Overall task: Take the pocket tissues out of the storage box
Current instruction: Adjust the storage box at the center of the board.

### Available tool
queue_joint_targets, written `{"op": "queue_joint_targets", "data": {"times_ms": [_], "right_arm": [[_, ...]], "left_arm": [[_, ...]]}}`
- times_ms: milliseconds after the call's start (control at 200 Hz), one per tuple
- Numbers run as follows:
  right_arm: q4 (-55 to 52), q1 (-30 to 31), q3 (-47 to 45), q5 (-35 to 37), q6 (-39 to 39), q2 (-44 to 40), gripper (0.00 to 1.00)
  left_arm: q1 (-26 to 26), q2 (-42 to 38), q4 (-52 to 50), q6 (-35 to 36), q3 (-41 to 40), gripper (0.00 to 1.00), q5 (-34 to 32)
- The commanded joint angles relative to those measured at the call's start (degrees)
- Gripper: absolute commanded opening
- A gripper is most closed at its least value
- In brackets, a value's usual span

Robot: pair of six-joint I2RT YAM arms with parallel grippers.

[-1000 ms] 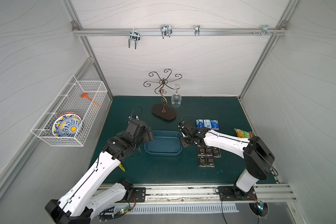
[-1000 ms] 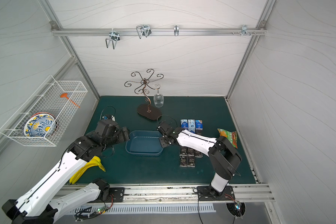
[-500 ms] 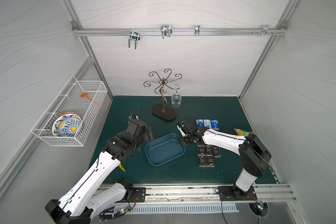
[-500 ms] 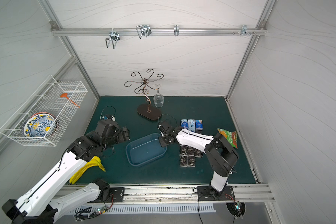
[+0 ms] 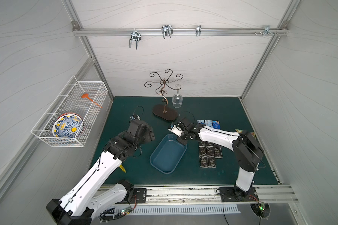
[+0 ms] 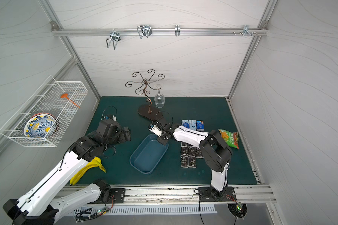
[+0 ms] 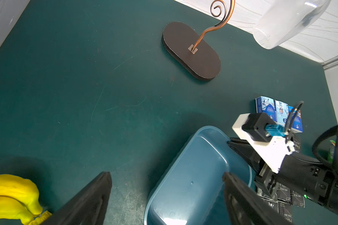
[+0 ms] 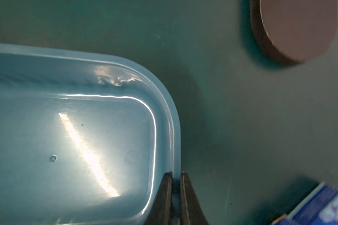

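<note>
The storage box [image 5: 167,155] [image 6: 147,153] is a shallow blue tub lying askew on the green mat, with nothing inside it. My right gripper [image 5: 183,143] [image 8: 176,174] is shut on the rim of its far right corner, one finger inside the wall and one outside. Right of the box, the pocket tissues lie in rows on the mat: black packs [image 5: 210,153] [image 6: 190,155] nearer the front, three blue packs [image 5: 208,124] [image 7: 277,113] behind them. My left gripper [image 5: 151,133] [image 7: 165,174] hovers open left of the box, holding nothing.
A brown oval stand base [image 5: 165,115] with a hanging wine glass [image 5: 177,100] is behind the box. A green-orange snack bag [image 6: 229,138] lies at the right edge. Yellow bananas [image 6: 88,169] lie under my left arm. A wire basket [image 5: 70,113] hangs on the left wall.
My right gripper has closed on the box's rim. The box has swung from lying crosswise to a steep diagonal, its other end now toward the front. The left arm barely moved.
</note>
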Motion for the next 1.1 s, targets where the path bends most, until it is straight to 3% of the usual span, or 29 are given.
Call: {"op": "queue_joint_targets", "data": {"times_ms": [0, 415, 770, 881, 986, 1096], "right_arm": [[0.8, -0.3, 0.9, -2.0, -14.0, 2.6, 0.1], [-1.7, -3.2, 11.4, -10.6, -31.9, 10.4, 0.13], [9.3, -3.2, 14.3, -4.9, -36.9, 15.0, 0.17], [11.7, -3.2, 15.8, -2.4, -37.8, 16.7, 0.26], [14.6, -3.0, 15.5, -2.0, -37.1, 15.7, 0.4], [15.8, -2.3, 14.9, -1.6, -36.6, 13.2, 0.48]], "left_arm": [[0.1, -0.1, 1.7, 0.7, 1.6, 0.93, -0.6], [0.1, 0.2, 1.6, 1.4, 1.7, 0.93, -1.3], [0.2, 1.1, 1.7, 1.4, 1.9, 0.93, -1.5], [0.2, 0.7, 1.4, 1.4, 2.0, 0.93, -1.9], [0.1, 0.6, 1.3, 1.4, 2.0, 0.93, -2.1], [0.2, 0.6, 1.1, 1.2, 2.3, 0.93, -2.0]]}}
